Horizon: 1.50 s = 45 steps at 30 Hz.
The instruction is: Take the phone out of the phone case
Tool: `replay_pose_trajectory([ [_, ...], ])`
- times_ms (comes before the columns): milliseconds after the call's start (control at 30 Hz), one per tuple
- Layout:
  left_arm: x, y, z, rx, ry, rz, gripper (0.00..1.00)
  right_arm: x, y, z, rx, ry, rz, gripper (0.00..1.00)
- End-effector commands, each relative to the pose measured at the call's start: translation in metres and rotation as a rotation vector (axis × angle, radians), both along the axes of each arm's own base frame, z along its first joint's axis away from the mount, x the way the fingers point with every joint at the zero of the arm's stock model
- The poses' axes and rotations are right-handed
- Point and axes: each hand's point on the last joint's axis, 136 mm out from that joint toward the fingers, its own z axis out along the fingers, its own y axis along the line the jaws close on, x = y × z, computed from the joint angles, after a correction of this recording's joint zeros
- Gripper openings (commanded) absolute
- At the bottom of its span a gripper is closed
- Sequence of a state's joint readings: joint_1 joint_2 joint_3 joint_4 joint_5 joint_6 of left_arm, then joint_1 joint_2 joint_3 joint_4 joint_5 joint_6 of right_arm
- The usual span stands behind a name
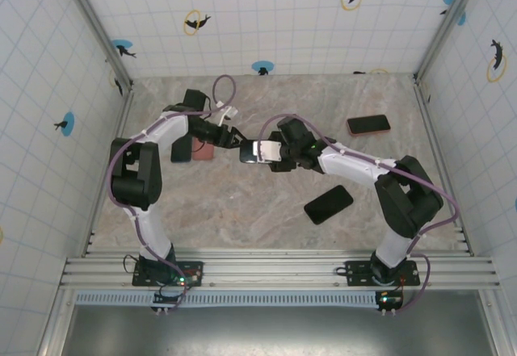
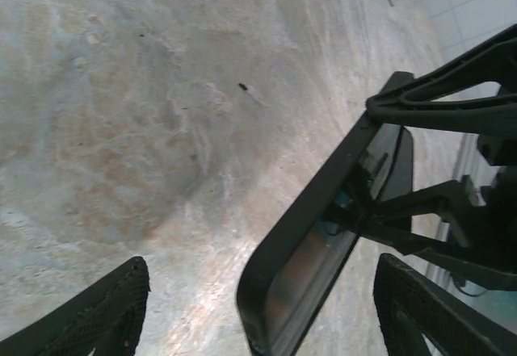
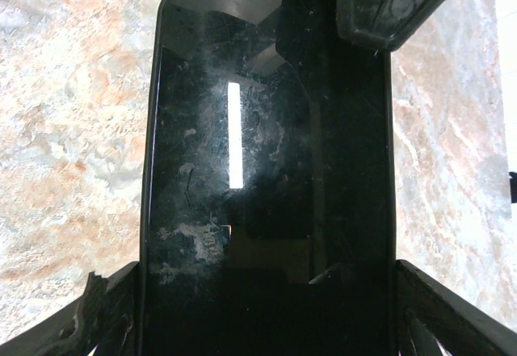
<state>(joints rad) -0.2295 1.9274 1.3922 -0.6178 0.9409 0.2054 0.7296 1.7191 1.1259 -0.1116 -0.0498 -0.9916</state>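
While the right gripper [image 3: 271,316] pinches the phone [image 3: 266,130] across its width above the table [image 1: 242,211], mid-scene, the left gripper [image 2: 266,312] straddles the phone's left end with its jaws spread and one finger [image 3: 380,1] over a corner. Best move: catch the case [image 3: 150,130] lip there and peel it off the screen. Keep the right grip firm, don't twist.

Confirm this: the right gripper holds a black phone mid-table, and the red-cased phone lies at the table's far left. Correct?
Not quite: the right gripper holds the black phone mid-table, but the red-cased phone lies at the far right, per the top external view.
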Motion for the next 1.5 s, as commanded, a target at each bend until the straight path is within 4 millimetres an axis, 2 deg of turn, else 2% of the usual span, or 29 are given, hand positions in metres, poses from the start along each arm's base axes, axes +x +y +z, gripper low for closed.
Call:
replay_pose_trajectory([
  [0, -0.007, -0.01, 0.009, -0.081, 0.043, -0.031, 0.69, 0.012, 0.013, 0.05, 0.114, -0.132, 0.003, 0.37],
  [167, -0.003, -0.016, 0.021, -0.147, 0.069, -0.023, 0.53, 0.012, 0.016, 0.056, 0.136, -0.14, 0.006, 0.37],
  [267, -0.005, -0.018, 0.024, -0.171, 0.087, -0.026, 0.38, 0.012, 0.018, 0.058, 0.153, -0.135, 0.007, 0.37],
  [567, -0.011, -0.023, 0.033, -0.228, 0.105, -0.055, 0.32, 0.014, 0.021, 0.058, 0.181, -0.115, 0.002, 0.36],
  [767, -0.014, -0.025, 0.03, -0.233, 0.12, -0.065, 0.28, 0.016, 0.021, 0.058, 0.193, -0.105, 0.007, 0.36],
  [1133, -0.011, -0.027, 0.031, -0.241, 0.144, -0.068, 0.09, 0.018, 0.017, 0.049, 0.169, -0.098, 0.02, 0.4],
  [1233, -0.01, -0.027, 0.033, -0.246, 0.141, -0.069, 0.08, 0.017, 0.017, 0.044, 0.154, -0.1, 0.028, 0.46],
  [1300, -0.009, -0.028, 0.033, -0.246, 0.14, -0.067, 0.07, 0.018, 0.016, 0.043, 0.153, -0.106, 0.027, 0.57],
  [1333, -0.007, -0.028, 0.034, -0.246, 0.139, -0.065, 0.07, 0.018, 0.015, 0.042, 0.153, -0.109, 0.025, 0.66],
  [1467, 0.001, -0.028, 0.04, -0.242, 0.137, -0.046, 0.07, 0.018, 0.01, 0.043, 0.187, -0.09, -0.01, 0.79],
])
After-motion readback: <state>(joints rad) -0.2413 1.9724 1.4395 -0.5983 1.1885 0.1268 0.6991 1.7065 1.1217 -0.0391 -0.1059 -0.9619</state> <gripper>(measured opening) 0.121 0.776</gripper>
